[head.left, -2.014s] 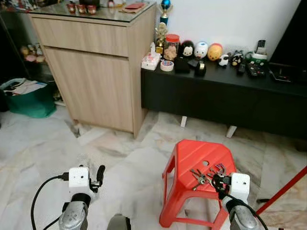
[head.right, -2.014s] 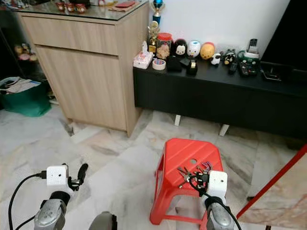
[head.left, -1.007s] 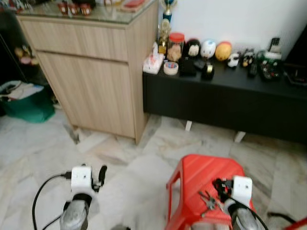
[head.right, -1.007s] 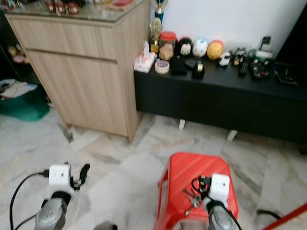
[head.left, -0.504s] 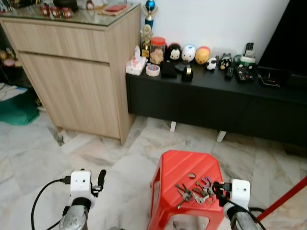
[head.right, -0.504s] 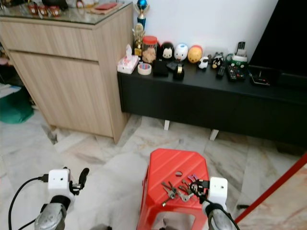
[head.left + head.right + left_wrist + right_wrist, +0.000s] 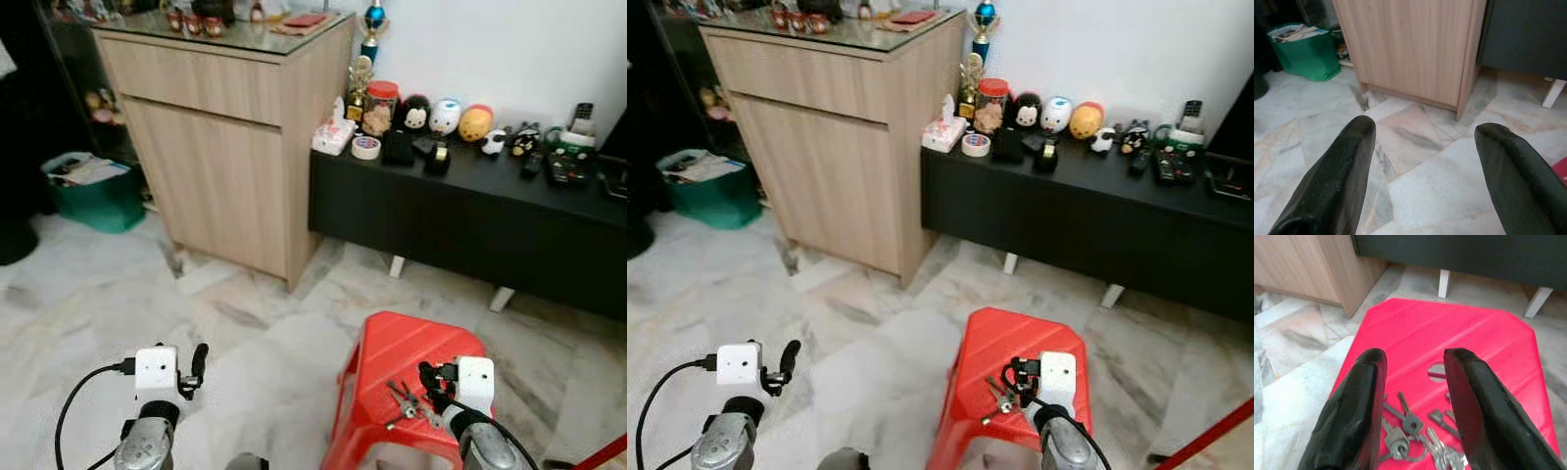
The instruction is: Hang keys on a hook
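Keys (image 7: 1415, 438) lie untouched on the red stool (image 7: 392, 357), which has drifted with the camera; right gripper (image 7: 1415, 377) stays above them, jaws parted and empty, left gripper (image 7: 1420, 171) wide over the floor

The right gripper (image 7: 1017, 372) hangs over the near part of a red stool (image 7: 1004, 345), its black fingers pointing to the stool's far side. A bunch of keys (image 7: 997, 393) lies on the stool just below the fingertips. The left gripper (image 7: 787, 360) hovers over the marble floor (image 7: 872, 333), well apart from the stool. Far ahead of both stand a wooden cabinet (image 7: 838, 137) and a low black bench (image 7: 1087, 211) with small toys.
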`<state>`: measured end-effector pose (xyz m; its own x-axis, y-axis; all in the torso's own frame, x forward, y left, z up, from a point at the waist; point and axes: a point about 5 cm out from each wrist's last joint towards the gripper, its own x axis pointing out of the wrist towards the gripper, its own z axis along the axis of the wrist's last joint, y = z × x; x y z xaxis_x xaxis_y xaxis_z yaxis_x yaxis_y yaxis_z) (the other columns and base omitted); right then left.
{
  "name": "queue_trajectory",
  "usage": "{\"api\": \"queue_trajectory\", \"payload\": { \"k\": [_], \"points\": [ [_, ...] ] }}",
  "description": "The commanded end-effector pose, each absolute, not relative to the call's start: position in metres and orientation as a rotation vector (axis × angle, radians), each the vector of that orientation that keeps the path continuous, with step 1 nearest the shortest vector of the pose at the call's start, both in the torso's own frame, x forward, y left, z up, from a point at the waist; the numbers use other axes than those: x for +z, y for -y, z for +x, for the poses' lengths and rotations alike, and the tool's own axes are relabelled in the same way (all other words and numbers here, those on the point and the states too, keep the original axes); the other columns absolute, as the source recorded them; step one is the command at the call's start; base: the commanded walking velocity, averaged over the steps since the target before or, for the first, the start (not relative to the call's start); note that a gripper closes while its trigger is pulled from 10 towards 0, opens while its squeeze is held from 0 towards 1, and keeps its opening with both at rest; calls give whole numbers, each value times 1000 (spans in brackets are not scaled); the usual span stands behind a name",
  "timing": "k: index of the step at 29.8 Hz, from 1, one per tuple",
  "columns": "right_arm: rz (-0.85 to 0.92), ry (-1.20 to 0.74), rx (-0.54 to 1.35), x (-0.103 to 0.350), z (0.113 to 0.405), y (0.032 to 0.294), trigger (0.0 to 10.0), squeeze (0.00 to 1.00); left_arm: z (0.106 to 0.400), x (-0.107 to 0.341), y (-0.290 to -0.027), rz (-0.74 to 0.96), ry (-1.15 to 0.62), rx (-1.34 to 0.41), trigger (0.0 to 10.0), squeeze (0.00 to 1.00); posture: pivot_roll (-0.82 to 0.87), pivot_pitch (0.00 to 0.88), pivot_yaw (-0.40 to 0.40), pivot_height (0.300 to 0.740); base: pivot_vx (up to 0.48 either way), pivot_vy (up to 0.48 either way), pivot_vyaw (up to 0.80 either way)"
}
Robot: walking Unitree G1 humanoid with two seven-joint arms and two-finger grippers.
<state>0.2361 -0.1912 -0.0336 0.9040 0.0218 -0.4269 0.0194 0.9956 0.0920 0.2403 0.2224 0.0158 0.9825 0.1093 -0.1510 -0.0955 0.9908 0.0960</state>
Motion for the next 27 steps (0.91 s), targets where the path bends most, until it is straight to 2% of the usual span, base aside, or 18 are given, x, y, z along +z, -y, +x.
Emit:
{"api": "queue_trajectory", "payload": {
  "k": [1, 9, 13, 21, 27],
  "points": [
    [80, -441, 0, -33, 236, 195, 10000, 0, 242, 15, -220, 82, -158, 93, 10000, 0, 52, 0, -66, 655, 0, 0, 0],
    [45, -477, 10, -34, 238, 194, 10000, 0, 242, 17, -221, 74, -148, 101, 10000, 0, 71, 0, -84, 650, 0, 0, 0],
    [45, -467, 47, -33, 240, 190, 10000, 0, 240, 17, -223, 81, -142, 110, 10000, 0, 100, 0, -104, 620, 0, 0, 0],
    [41, -496, 38, -35, 242, 189, 10000, 0, 232, 13, -226, 74, -152, 138, 10000, 0, 117, 0, -105, 620, 0, 0, 0],
    [46, -493, 36, -34, 242, 189, 10000, 0, 240, 12, -219, 69, -165, 112, 10000, 0, 85, 0, -87, 620, 0, 0, 0]
  ]
}}
